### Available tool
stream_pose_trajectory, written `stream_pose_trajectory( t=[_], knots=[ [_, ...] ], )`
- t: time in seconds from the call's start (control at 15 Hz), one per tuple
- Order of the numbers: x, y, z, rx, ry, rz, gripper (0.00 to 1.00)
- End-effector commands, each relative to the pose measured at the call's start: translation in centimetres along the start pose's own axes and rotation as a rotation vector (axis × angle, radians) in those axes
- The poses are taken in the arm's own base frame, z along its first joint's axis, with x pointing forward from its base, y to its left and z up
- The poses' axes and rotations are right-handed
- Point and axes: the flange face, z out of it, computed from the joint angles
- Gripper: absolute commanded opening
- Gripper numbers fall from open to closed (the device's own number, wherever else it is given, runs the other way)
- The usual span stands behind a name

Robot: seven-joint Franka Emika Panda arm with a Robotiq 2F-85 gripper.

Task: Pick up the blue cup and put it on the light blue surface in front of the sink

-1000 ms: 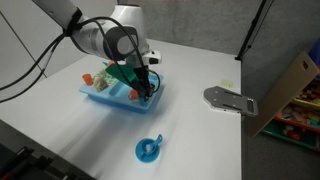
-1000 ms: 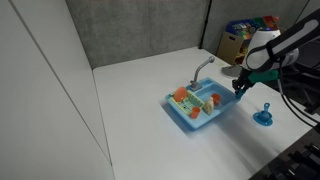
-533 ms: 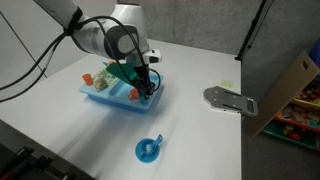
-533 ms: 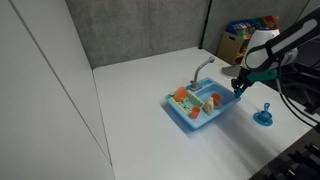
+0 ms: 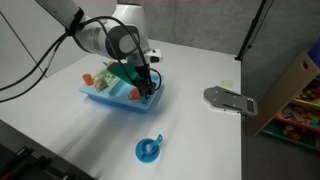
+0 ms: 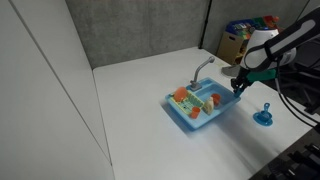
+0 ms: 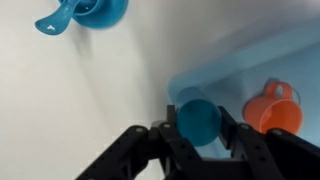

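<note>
In the wrist view my gripper (image 7: 198, 125) is shut on the blue cup (image 7: 198, 120), a small round medium-blue cup held between the two black fingers. Below it lies the light blue surface (image 7: 205, 80) at the edge of the sink. In both exterior views the gripper (image 5: 146, 90) (image 6: 239, 87) hangs just over the sink's near edge; the cup is small but can be made out there. The sink (image 5: 115, 100) (image 6: 185, 112) is a light-blue tray holding several small toys, with a grey faucet (image 6: 201, 68).
A flat blue round dish (image 5: 148, 150) (image 6: 264, 117) (image 7: 90, 12) lies on the white table apart from the sink. An orange toy cup (image 7: 274, 108) sits in the basin. A grey metal piece (image 5: 228, 99) lies near a cardboard box (image 5: 290, 90).
</note>
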Motion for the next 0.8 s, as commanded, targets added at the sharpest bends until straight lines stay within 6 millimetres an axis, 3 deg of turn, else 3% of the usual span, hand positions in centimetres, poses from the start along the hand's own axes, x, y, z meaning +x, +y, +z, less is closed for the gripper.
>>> stream_pose_trajectory(
  t=[0.0, 0.2, 0.33, 0.4, 0.47, 0.6, 0.73],
  knots=[
    [0.82, 0.18, 0.27, 0.002, -0.025, 0.001, 0.17],
    [0.93, 0.18, 0.24, -0.001, -0.031, 0.001, 0.17],
    [0.98, 0.20, 0.20, -0.003, -0.035, 0.001, 0.30],
    [1.00, 0.20, 0.17, -0.004, -0.036, 0.001, 0.43],
    [0.98, 0.21, 0.17, -0.004, -0.038, 0.000, 0.68],
    [0.97, 0.22, 0.19, -0.004, -0.039, 0.000, 0.72],
    [0.91, 0.27, 0.27, -0.005, -0.043, -0.001, 0.87]
  ],
)
